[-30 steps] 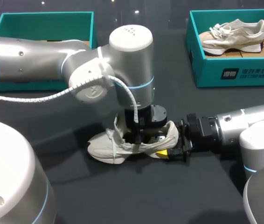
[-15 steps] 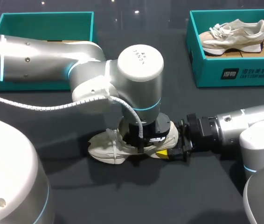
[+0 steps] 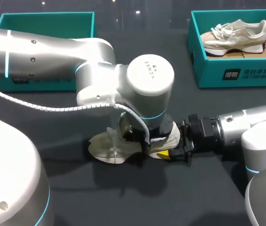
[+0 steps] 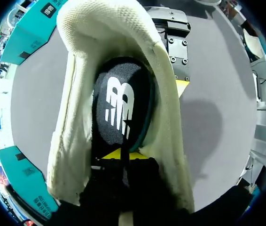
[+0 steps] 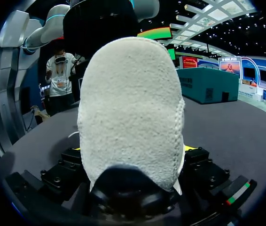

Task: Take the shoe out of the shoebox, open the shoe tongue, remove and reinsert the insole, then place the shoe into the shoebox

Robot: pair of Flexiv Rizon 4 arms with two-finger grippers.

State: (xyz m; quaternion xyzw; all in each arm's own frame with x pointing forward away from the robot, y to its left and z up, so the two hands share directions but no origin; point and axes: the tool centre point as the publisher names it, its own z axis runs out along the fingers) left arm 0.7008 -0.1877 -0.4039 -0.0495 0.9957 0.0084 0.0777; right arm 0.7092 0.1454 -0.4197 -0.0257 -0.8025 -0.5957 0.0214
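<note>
A cream shoe (image 3: 102,146) lies on its sole in the middle of the dark table, toe to the left. My left arm reaches over it, and the wrist hides the shoe's opening in the head view. In the left wrist view my left gripper (image 4: 123,159) is down inside the shoe (image 4: 76,117), its yellow tips shut on the near edge of the black insole (image 4: 119,106). My right gripper (image 3: 174,149) comes in from the right. Its fingers stand wide on either side of the heel (image 5: 130,103) and clamp it.
A teal shoebox (image 3: 238,73) at the back right holds a second cream shoe (image 3: 236,33). Another teal shoebox (image 3: 46,21) stands at the back left, partly behind my left arm. Bare tabletop lies in front of the shoe.
My left wrist has shifted right and sunk lower over the shoe's opening, and its fingers have closed. The right arm and the shoe have stayed put.
</note>
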